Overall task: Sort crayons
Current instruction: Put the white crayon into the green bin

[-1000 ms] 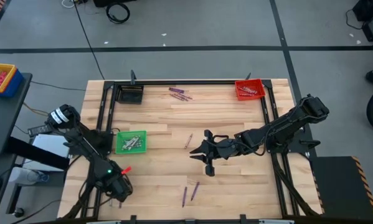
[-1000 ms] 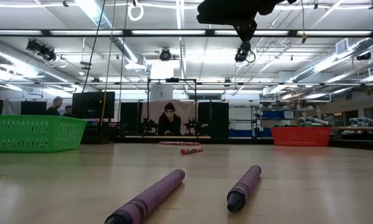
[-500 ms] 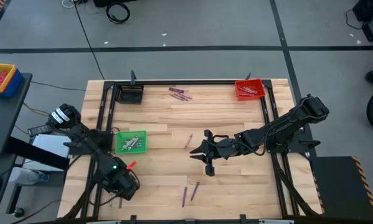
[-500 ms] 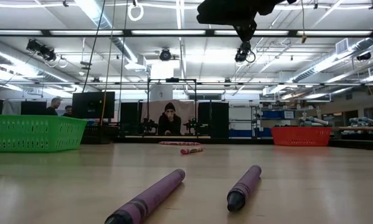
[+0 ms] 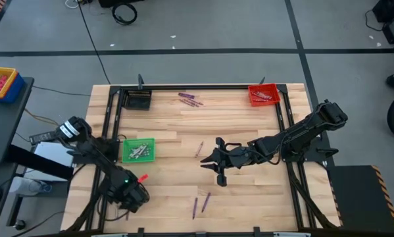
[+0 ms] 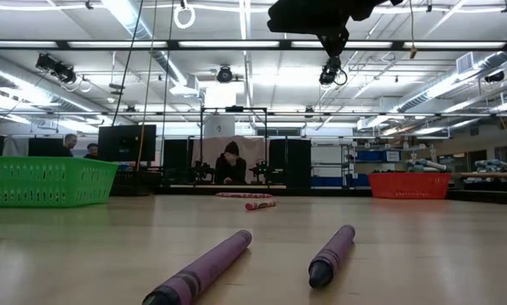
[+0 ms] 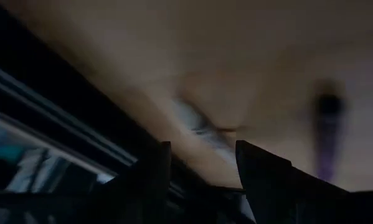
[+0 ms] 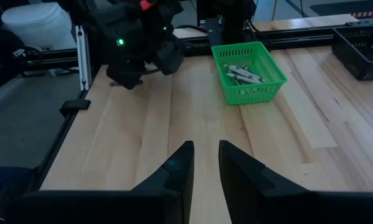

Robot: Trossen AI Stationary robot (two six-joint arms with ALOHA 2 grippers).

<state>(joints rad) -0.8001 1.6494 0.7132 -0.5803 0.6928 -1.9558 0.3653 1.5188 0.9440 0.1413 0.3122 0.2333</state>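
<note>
Here the left hand [image 5: 127, 209] hangs low over the table's [image 5: 249, 197] near left corner, its fingers slightly apart and empty. The right hand [image 5: 205, 162] hovers mid-table, narrowly open, near two purple crayons [image 5: 200, 204].

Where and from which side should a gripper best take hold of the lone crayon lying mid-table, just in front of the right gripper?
Grip the crayon at mid-length, coming straight down, fingers closing across its thin width: it lies flat on the table with bare wood on both sides.

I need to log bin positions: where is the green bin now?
In the high view, the green bin sits on the table's left side, beside the left arm's frame rail, holding pale crayons.
</note>
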